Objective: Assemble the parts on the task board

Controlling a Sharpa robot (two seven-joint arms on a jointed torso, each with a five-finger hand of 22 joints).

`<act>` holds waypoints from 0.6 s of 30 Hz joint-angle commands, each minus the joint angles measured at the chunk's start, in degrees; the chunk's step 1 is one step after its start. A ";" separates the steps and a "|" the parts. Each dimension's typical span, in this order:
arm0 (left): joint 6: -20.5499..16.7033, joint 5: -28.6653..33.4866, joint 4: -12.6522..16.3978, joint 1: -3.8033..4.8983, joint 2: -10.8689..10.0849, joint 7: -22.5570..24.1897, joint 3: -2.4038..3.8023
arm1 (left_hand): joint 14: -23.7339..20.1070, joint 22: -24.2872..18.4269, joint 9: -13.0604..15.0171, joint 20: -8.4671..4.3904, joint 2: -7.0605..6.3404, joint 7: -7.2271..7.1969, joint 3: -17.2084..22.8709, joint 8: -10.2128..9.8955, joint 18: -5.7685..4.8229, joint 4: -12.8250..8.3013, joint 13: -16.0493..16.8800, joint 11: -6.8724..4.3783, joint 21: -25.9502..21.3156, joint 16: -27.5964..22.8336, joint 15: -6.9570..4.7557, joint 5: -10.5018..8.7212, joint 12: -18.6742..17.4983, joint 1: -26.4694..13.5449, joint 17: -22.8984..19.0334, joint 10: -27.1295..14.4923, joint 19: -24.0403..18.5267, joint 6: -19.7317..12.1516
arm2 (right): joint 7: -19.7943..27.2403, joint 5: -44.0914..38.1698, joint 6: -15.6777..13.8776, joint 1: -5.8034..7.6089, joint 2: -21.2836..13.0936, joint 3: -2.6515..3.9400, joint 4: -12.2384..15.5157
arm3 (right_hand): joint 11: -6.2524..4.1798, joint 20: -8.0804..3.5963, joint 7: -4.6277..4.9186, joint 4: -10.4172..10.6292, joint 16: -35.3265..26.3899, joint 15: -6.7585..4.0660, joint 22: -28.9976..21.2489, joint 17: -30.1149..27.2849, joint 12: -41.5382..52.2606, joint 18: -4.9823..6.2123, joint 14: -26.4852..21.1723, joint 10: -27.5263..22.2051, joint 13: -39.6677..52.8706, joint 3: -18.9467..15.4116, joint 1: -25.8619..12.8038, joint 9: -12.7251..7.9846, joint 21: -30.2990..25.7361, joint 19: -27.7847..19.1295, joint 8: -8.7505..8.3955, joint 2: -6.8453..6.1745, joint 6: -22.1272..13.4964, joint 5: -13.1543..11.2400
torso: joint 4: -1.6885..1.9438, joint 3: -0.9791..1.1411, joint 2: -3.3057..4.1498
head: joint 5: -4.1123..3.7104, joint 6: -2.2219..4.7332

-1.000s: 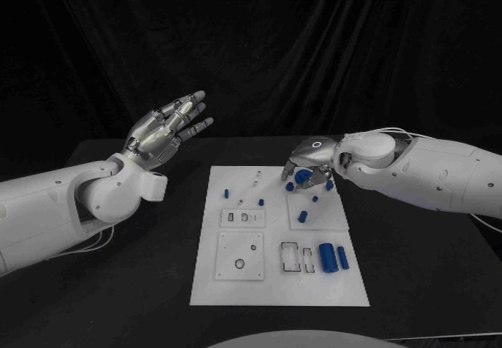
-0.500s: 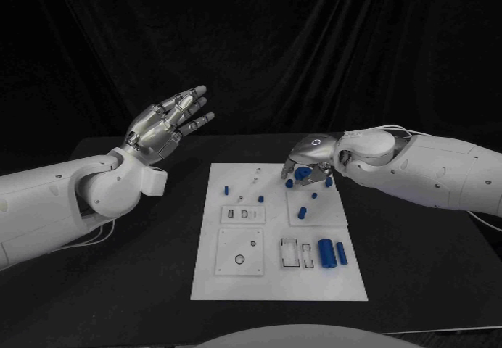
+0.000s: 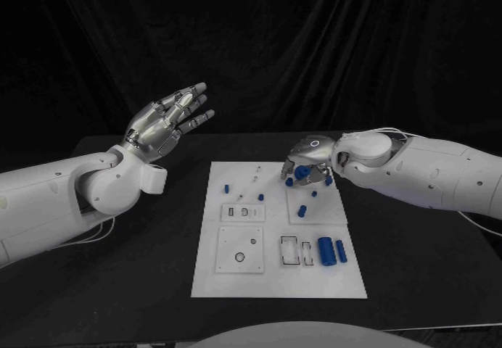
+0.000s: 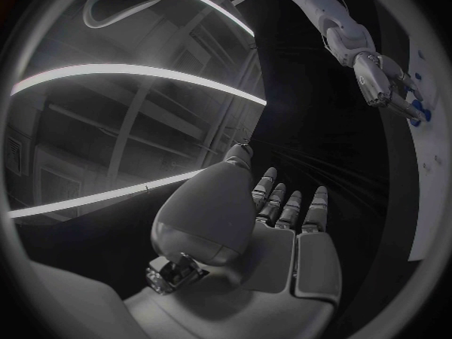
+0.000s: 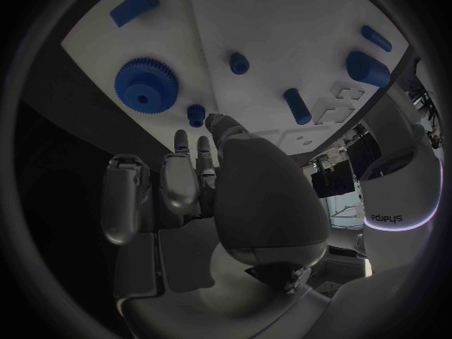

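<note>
Two hands: the left hand point(image 3: 165, 123) is up, fingers spread, empty. The right hand point(image 3: 310, 161) hovers over the gear point(image 5: 146, 85) on the board point(image 3: 277, 283); cannot tell if it holds anything. It might bump the small pegs.

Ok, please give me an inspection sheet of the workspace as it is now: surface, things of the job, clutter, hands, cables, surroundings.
Surface: black table, bare around the board.
Job's things: white task board in the middle of the table; blue gear lying on it by the right hand; large blue cylinder near the board's right edge, with a slimmer blue peg beside it; more small blue parts spread over the far half.
Clutter: nothing seen.
Hands: left hand raised above the table, fingers spread, holding nothing; right hand low over the board's far right corner, whether it grips a part cannot be told.
Cables: thin cables on the right arm.
Surroundings: black curtain behind.
</note>
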 commanded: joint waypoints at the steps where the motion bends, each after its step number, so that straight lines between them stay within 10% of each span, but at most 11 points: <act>1: 0.88 0.00 0.04 0.02 0.13 3.07 0.06 | -0.11 -0.03 0.06 0.40 0.01 -0.03 0.29 0.28 0.59 0.10 -0.02 0.14 -0.01 -0.07 -0.10 0.33 0.16 0.36 0.00 -0.34 -0.19 0.37 | 0.13 -0.50 -1.71 -0.28 0.20 0.04 -0.42 | -0.06 0.12 -0.01 -0.04 -0.35 -0.12 0.08 -0.10 0.19 0.26 0.28 0.46 0.12 0.45 0.52 0.14 -0.18 -0.14 0.20 -0.20 0.54 -0.36 | 0.02 -0.01 -0.07 | 0.01 -0.05; 18: 1.21 0.00 -0.24 -0.08 0.40 2.65 0.06 | -0.23 -0.09 0.06 0.38 0.11 0.00 0.55 0.35 0.56 0.13 -0.02 0.21 -0.09 -0.24 -0.44 0.39 0.20 0.53 -0.05 -0.48 -0.30 0.38 | 0.78 -0.50 -2.48 -1.45 1.58 0.04 -2.30 | -0.07 0.13 0.45 -0.51 -0.53 -0.12 0.08 -0.33 0.25 0.28 0.23 0.75 0.52 1.60 0.98 1.13 -0.32 -0.25 1.00 0.09 2.02 -0.47 | 0.03 -0.03 -0.22 | -0.17 -0.54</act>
